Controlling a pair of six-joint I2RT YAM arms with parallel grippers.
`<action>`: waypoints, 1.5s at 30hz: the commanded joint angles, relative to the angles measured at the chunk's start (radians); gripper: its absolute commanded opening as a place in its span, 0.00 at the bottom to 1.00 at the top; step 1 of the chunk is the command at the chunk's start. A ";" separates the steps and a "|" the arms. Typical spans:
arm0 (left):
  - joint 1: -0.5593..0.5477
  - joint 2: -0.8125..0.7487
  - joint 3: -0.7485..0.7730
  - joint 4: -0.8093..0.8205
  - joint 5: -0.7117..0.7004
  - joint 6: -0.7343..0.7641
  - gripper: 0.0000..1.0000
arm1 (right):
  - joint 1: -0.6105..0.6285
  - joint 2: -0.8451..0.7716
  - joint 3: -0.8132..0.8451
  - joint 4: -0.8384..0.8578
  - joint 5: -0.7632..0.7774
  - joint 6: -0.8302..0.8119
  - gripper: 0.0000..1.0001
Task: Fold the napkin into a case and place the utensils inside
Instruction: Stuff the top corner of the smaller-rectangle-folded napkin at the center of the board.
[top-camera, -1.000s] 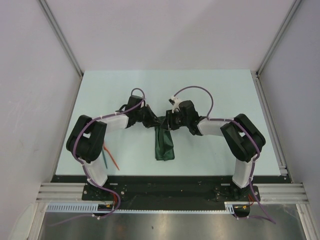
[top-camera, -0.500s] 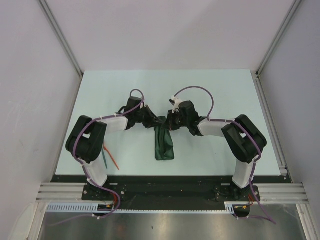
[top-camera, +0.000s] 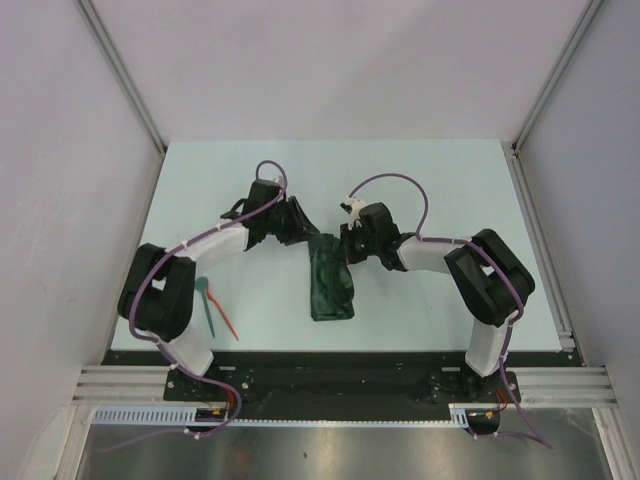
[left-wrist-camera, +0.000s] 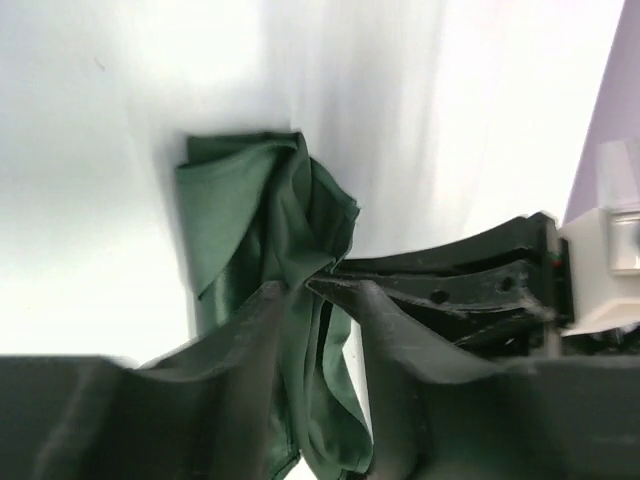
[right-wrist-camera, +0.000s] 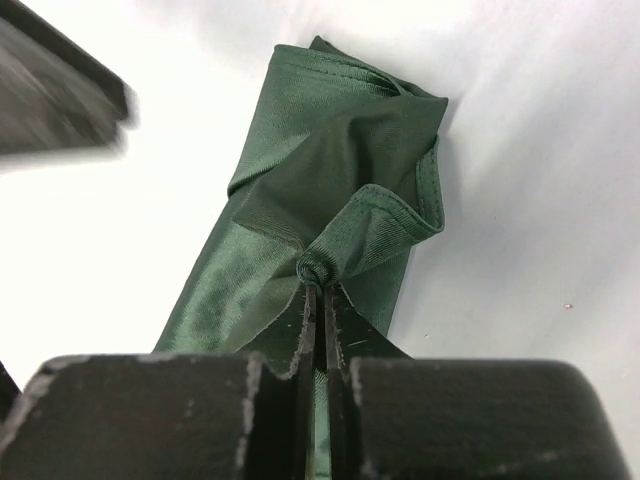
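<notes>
- The right gripper (right-wrist-camera: 318, 292) is seen clamped: its two fingers are pressed almost together on a bunched fold of the napkin (right-wrist-camera: 300, 180), and that fold is lifted a little above the rest of the cloth.
- The left gripper (left-wrist-camera: 303, 292) is held parted. A plain gap is seen between its fingers (left-wrist-camera: 262, 330), and green cloth is seen through that gap. Whether the tips touch the cloth cannot be told.
- The napkin is dark green and plain, and has been folded into a long, narrow band. It is laid on the pale table (top-camera: 430, 180) between the two arms, with its length running from the near edge toward the far side.
- The far end of the band is rumpled and gathered, and both grippers are placed at that end. The near end is seen flat and squared.
- From above, the left gripper is seen just beside the far left corner of the band, and the right gripper on its far right corner.
- A teal-green utensil (top-camera: 206, 303) and an orange-red utensil (top-camera: 226, 322) are laid side by side on the table by the left arm's base. They are well apart from the napkin and outside it, with the orange-red one on the side nearer the cloth.
</notes>
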 joint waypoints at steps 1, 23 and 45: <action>-0.004 -0.039 0.109 -0.175 -0.188 0.171 0.30 | 0.000 -0.031 0.032 -0.012 0.003 -0.018 0.00; -0.036 0.137 0.218 -0.252 0.054 0.028 0.96 | 0.018 -0.025 0.046 0.066 -0.077 -0.019 0.00; -0.036 0.286 0.381 -0.328 0.070 0.134 0.31 | 0.031 -0.003 0.073 0.031 -0.098 -0.106 0.00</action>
